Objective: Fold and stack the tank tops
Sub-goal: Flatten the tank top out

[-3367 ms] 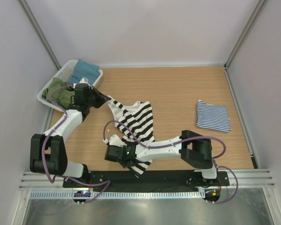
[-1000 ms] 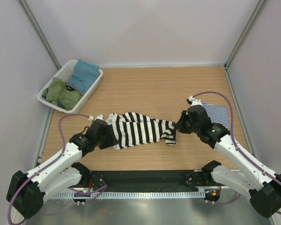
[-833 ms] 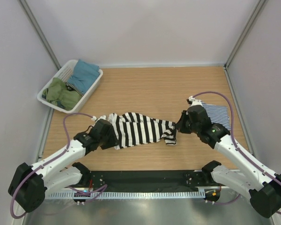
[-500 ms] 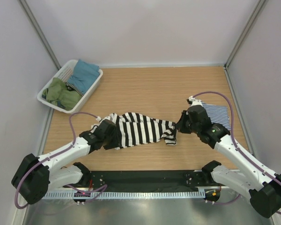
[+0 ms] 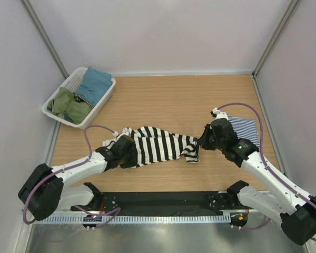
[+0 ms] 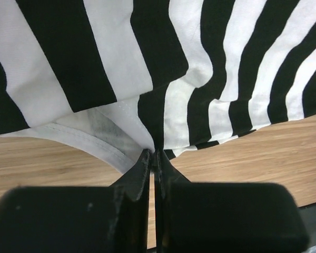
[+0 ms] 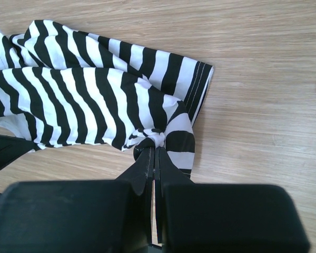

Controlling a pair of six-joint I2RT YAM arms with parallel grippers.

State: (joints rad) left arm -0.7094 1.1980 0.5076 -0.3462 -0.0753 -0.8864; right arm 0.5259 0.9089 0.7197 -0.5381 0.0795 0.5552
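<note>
The broad black-and-white striped tank top (image 5: pixel 158 145) hangs stretched between my two grippers over the middle of the table. My left gripper (image 5: pixel 130 153) is shut on its left end; the left wrist view shows the cloth (image 6: pixel 163 68) pinched at the fingertips (image 6: pixel 154 153). My right gripper (image 5: pixel 200 143) is shut on its right end, where the cloth (image 7: pixel 95 100) bunches at the fingertips (image 7: pixel 155 145). The thin navy-and-white striped tank top (image 5: pixel 245 129) lies folded at the right, partly hidden behind my right wrist.
A white slatted basket (image 5: pixel 68 84) at the back left holds blue (image 5: pixel 95 81) and green (image 5: pixel 68 105) garments. The wooden table (image 5: pixel 179 100) is walled on three sides. A black rail (image 5: pixel 163 200) runs along the near edge.
Since 3.4 s ago the tank top was lifted and stretched sideways between both grippers. In the last second my left gripper moved right and closed on the cloth; the right arm stayed still.
</note>
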